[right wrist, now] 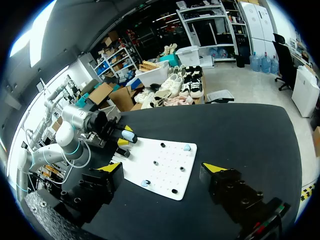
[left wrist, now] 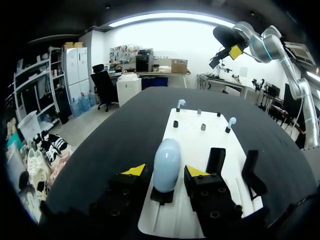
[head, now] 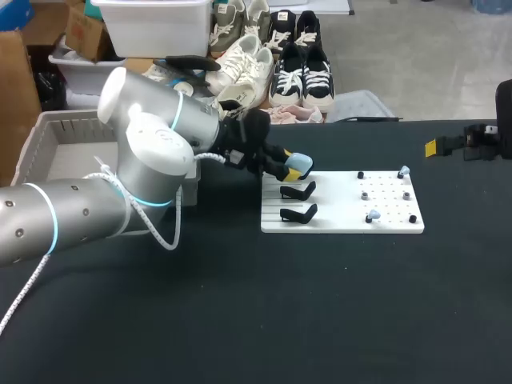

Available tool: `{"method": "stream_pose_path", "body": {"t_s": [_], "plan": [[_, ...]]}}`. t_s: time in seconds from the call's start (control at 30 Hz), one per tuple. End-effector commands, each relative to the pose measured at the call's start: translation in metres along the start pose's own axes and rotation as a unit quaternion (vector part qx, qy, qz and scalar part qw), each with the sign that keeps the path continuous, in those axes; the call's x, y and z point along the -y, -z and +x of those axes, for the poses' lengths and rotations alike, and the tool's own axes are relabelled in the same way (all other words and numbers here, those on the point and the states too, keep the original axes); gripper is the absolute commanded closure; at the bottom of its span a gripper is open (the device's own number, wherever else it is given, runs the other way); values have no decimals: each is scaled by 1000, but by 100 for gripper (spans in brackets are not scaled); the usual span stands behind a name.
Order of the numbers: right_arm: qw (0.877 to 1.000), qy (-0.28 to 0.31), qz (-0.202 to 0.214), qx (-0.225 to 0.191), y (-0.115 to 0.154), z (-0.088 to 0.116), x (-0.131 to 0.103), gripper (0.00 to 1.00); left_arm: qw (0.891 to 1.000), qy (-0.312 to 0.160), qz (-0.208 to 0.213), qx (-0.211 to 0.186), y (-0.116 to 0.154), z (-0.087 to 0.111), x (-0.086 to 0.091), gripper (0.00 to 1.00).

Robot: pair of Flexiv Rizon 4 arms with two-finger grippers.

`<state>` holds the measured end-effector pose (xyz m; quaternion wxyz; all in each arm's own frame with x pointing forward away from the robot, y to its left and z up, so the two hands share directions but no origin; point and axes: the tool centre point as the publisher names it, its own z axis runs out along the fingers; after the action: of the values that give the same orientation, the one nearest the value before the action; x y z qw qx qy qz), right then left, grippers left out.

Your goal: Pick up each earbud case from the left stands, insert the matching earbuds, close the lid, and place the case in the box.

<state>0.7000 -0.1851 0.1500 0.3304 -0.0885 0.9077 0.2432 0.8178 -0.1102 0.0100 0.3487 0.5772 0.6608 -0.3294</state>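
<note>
A light-blue earbud case (head: pixel 298 160) (left wrist: pixel 166 165) (right wrist: pixel 128 135) stands on the farthest of three black stands at the left end of a white board (head: pixel 344 216) (left wrist: pixel 200 140). My left gripper (head: pixel 294 170) (left wrist: pixel 165 171) is shut on the case, one yellow tip on each side of its lower half. The two nearer stands (head: pixel 298 190) (left wrist: pixel 216 160) are empty. Two pale-blue earbuds (head: pixel 403 171) (head: pixel 372 216) (left wrist: pixel 180 102) sit on pegs at the board's right end. My right gripper (right wrist: pixel 163 168) hangs open and empty, high above the table's right side, well away from the board (right wrist: pixel 160 170).
A grey open box (head: pixel 48 144) sits at the table's left edge, behind my left arm. Small black and grey pegs (head: pixel 364 194) dot the board's right half. My right arm (head: pixel 480 140) is at the table's far right edge.
</note>
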Motion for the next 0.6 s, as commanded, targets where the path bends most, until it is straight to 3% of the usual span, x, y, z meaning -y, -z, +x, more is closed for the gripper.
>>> {"method": "stream_pose_path", "body": {"t_s": [0.03, 0.6], "plan": [[1000, 0, 0, 0, 0, 0, 0, 0, 1000, 1, 3, 1, -1, 0, -4, 51], [1000, 0, 0, 0, 0, 0, 0, 0, 1000, 5, 10, 2, -4, 1, -2, 58]]}}
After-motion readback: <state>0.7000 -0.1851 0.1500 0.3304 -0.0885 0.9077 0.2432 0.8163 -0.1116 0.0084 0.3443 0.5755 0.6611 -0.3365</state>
